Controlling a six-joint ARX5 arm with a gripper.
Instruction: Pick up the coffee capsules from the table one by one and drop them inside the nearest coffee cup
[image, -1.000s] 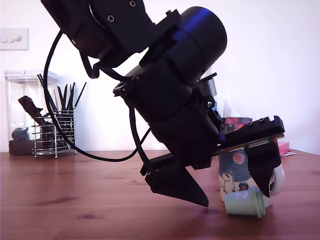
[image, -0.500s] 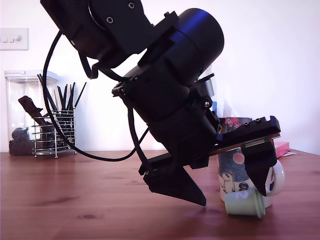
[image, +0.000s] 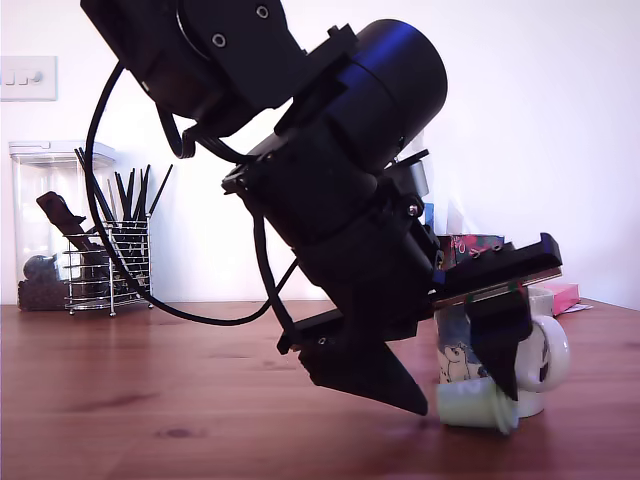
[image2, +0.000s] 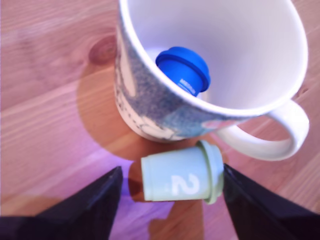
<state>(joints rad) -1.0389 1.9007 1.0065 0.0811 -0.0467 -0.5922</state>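
A pale mint green coffee capsule marked "2" lies on its side on the wooden table, just in front of the cream coffee cup. A dark blue coffee capsule rests inside the cup. My gripper is open and straddles the mint capsule. One finger touches its rim, and a small gap remains at the other finger. In the exterior view the gripper is down at the table, with the mint capsule between its tips. The cup stands right behind it.
The arm's black body fills the middle of the exterior view. At the back on that view's left stand a wire holder with black utensils and a clear jar. A pink object lies behind the cup.
The fingers have narrowed. The finger on the exterior view's right moved left and nudged the mint capsule a little to the left with it.
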